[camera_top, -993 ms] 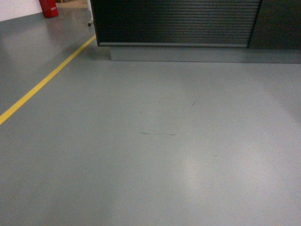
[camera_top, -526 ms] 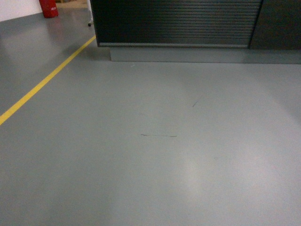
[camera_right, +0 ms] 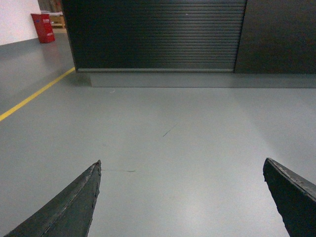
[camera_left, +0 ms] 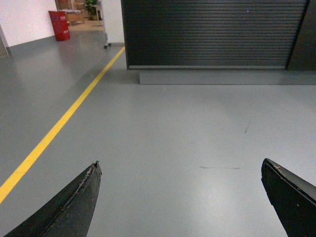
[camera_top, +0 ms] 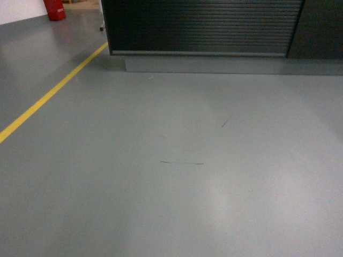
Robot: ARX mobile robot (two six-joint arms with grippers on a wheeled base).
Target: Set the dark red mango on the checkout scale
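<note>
Grey, smooth flooring [camera_top: 177, 203] fills most of the head view, marked by a thin dark scuff [camera_top: 182, 162] near the centre and a shorter scratch [camera_top: 226, 122] a little above and to its right. Across the top of the frame the checkout [camera_top: 203, 27] is seen as a dark desk front of horizontal ribbed slats, set on a grey plinth [camera_top: 214, 65], with a plain dark panel [camera_top: 321, 29] joined at the upper right. A yellow floor line [camera_top: 51, 93] is drawn diagonally from the left edge up towards the desk's left corner, and a red container [camera_top: 55, 9] is cut off at the upper left. In the left wrist view the left gripper [camera_left: 182, 185] is shown spread wide, its two dark fingertips at the lower corners of the frame with only bare floor between them. The right gripper [camera_right: 185, 185] is likewise held wide apart in its own view, nothing between its tips. The dark red mango and the scale are not seen in any view; only the desk's front face is visible, not its top.
</note>
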